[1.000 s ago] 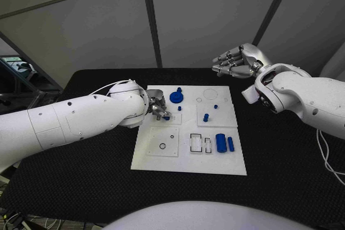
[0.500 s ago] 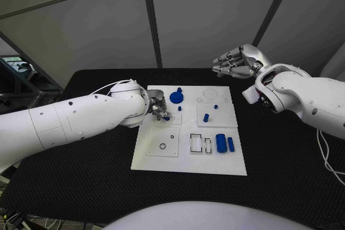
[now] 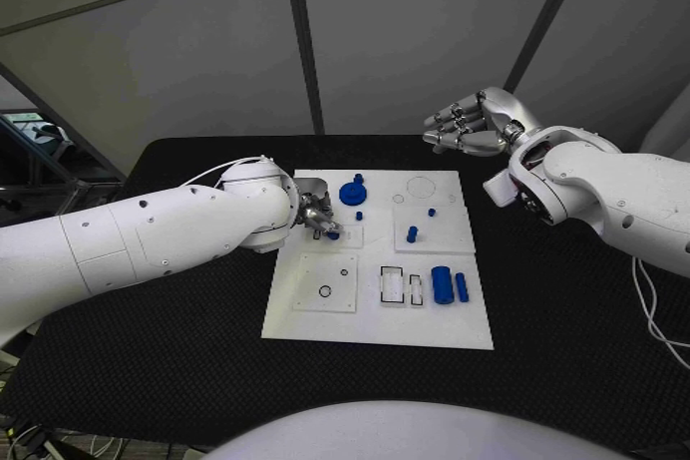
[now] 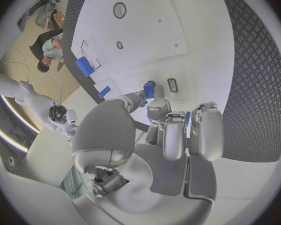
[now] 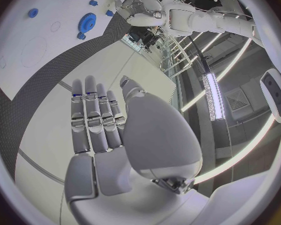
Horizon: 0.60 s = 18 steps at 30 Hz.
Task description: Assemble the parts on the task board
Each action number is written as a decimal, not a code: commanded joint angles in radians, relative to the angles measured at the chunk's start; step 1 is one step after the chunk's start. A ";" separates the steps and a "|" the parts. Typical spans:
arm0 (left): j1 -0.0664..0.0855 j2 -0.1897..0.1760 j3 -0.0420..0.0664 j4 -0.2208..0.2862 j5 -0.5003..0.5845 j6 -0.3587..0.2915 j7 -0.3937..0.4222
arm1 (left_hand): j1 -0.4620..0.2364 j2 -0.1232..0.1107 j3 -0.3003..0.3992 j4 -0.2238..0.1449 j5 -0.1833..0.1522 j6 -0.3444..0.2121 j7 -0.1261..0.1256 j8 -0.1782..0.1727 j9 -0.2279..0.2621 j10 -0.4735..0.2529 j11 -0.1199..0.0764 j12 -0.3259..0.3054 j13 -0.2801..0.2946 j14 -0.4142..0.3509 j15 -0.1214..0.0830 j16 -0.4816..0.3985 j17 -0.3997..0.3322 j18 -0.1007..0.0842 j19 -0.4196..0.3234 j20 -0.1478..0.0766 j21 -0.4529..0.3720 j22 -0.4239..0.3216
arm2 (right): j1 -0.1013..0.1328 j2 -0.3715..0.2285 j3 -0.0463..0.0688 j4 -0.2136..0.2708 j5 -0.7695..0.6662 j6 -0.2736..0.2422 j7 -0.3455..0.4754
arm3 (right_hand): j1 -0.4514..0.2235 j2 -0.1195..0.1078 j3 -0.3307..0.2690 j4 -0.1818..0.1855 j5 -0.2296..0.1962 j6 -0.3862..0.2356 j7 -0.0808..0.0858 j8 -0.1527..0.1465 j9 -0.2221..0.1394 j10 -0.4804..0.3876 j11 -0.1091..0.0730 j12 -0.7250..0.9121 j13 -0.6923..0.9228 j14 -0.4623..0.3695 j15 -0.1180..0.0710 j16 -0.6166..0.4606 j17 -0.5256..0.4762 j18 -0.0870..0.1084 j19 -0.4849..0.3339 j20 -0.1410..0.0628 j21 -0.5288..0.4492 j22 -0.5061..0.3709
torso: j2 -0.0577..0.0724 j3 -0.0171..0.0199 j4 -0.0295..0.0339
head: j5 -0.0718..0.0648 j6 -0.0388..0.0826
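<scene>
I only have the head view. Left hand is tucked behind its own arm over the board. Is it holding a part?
Observer: Yes. In the left wrist view the left hand pinches a small blue part at its fingertips.
Operator: Over a slot?
Observer: A small dark-outlined rectangular slot in the task board lies just beside the part.
Operator: Right hand holding anything?
Observer: No. The right wrist view shows the right hand flat, fingers straight, nothing in it, off the board.
</scene>
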 commanded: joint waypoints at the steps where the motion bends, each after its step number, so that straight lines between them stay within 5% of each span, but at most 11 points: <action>1: -0.002 0.003 -0.002 -0.005 0.000 0.048 -0.005 | -0.023 -0.005 -0.020 -0.009 -0.001 0.012 -0.003 0.001 0.002 0.007 -0.003 0.008 0.005 0.099 -0.007 0.008 0.246 -0.021 0.033 -0.010 0.008 0.042 | 0.002 0.001 0.001 0.002 -0.002 0.008 0.001 | -0.014 -0.001 -0.005 0.000 0.007 -0.007 0.002 -0.001 -0.001 -0.007 0.000 0.000 -0.002 0.004 0.006 -0.004 -0.001 0.011 0.006 0.001 -0.008 -0.002 | 0.000 -0.0003 0.0007 | -0.002 -0.004; 5: -0.002 0.008 -0.002 -0.011 0.000 0.055 -0.004 | -0.040 0.003 -0.103 0.014 -0.001 0.020 -0.004 -0.006 0.008 0.009 -0.005 0.016 0.013 0.100 -0.009 0.010 0.249 -0.023 0.035 -0.013 0.013 0.051 | 0.002 0.002 0.001 0.002 -0.001 0.008 -0.002 | -0.017 0.001 -0.007 0.001 0.007 -0.008 0.003 -0.001 -0.001 -0.008 0.001 0.000 -0.003 0.004 0.006 -0.005 -0.002 0.011 0.006 0.002 -0.011 -0.004 | 0.000 -0.0002 -0.0003 | -0.002 -0.005; 18: -0.002 0.017 -0.002 -0.025 0.000 0.040 -0.004 | -0.046 0.021 -0.158 0.037 0.000 0.027 -0.005 -0.011 0.014 0.013 -0.005 0.025 0.024 0.101 -0.010 0.014 0.254 -0.025 0.039 -0.014 0.020 0.064 | 0.002 0.004 0.001 0.001 0.000 0.010 -0.005 | -0.021 0.002 -0.009 0.001 0.007 -0.009 0.004 -0.001 -0.001 -0.010 0.002 0.000 -0.005 0.002 0.008 -0.006 -0.004 0.011 0.006 0.003 -0.016 -0.007 | 0.000 -0.0005 0.0006 | -0.004 -0.006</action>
